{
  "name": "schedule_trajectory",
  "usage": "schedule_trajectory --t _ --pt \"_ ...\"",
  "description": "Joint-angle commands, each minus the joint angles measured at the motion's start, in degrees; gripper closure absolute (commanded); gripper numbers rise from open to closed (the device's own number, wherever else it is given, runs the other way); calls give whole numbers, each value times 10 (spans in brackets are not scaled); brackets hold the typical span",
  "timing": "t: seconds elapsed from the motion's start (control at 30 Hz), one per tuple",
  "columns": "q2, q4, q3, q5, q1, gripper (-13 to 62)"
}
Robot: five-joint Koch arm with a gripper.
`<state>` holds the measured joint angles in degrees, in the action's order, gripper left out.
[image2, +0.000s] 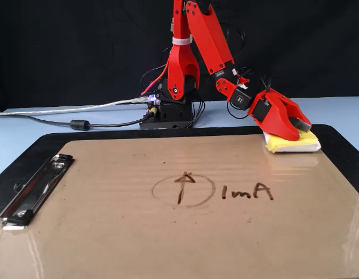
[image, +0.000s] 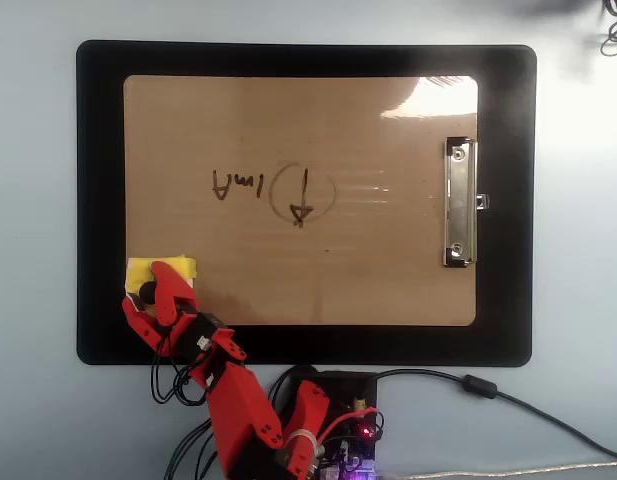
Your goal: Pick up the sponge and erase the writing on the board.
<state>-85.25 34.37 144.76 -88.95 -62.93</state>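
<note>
In the overhead view, starting at the left, we see the pale blue bench (image: 28,200) carrying a large black mat (image: 98,150) with rounded corners and a matte face. On the mat lies the board (image: 388,270), a tan-brown rectangular clipboard whose surface is glossy enough to throw a white glare near its upper right corner. At the board's lower left corner sits the sponge (image: 140,269), a small square yellow pad; in the fixed view (image2: 307,141) its soft yellow top rests on a thin white base, at the far right corner of the board.

The claw (image: 153,290), made of bright red plastic with angular faceted shells, is down over the sponge. In the overhead view its two jaws lie on either side of the black round knob (image: 147,292) at the pad's centre, and we judge them pinching it, though the fixed view (image2: 295,125) shows only the red shell covering the contact.

Moving right, the writing (image: 273,190) sits near the board's middle: thin dark marker strokes, a few small letters beside a circle enclosing an arrow-like mark. It is well apart from the sponge.

Further right, the silver metal clip (image: 460,203) lies flat along the board's short right edge, a narrow shiny bar.

Below the mat, the arm's black base (image: 333,400) stands on the bench, with a dark cable (image: 508,400) running off to the right.
</note>
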Motion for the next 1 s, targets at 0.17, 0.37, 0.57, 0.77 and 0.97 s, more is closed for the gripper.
schedule_trajectory --t 0.17,0.37,0.57,0.77,0.97 --pt "-15 1 21 1 -1 221" --pt "-20 9 38 1 0 305" --pt "-19 27 33 2 6 430" --pt "-20 55 33 3 38 573" --pt "-21 113 33 1 55 573"
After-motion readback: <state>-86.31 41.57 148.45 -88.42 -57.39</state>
